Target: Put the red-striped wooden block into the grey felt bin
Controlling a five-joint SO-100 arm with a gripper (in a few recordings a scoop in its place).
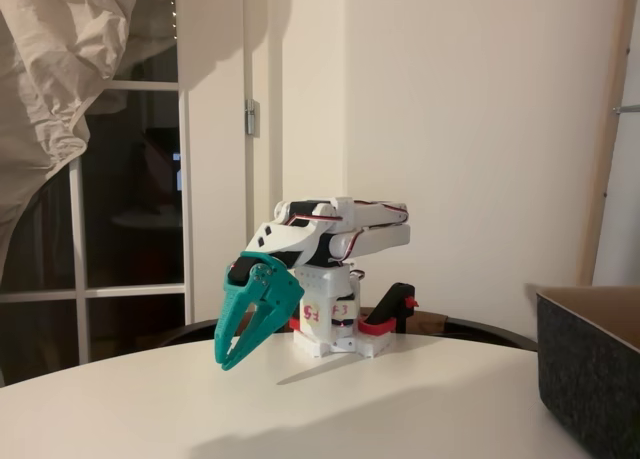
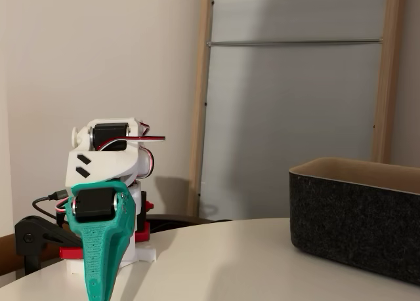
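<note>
Empty gripper (image 1: 232, 354), fully shut, hangs well apart from grey felt bin (image 2: 354, 222).

Arm (image 1: 340, 229): white printed segments, black servo bodies set between them, thin red-and-white cables running along the upper links. Base (image 1: 335, 319): white block with red handwritten markings, red printed clamp pieces at its foot, a black clamp beside it. Tool (image 1: 245, 329): teal plastic, 2 tapering pointed fingers, a black servo seated in its body (image 2: 98, 202). A black cable enters at the base side (image 2: 46, 199).
</note>
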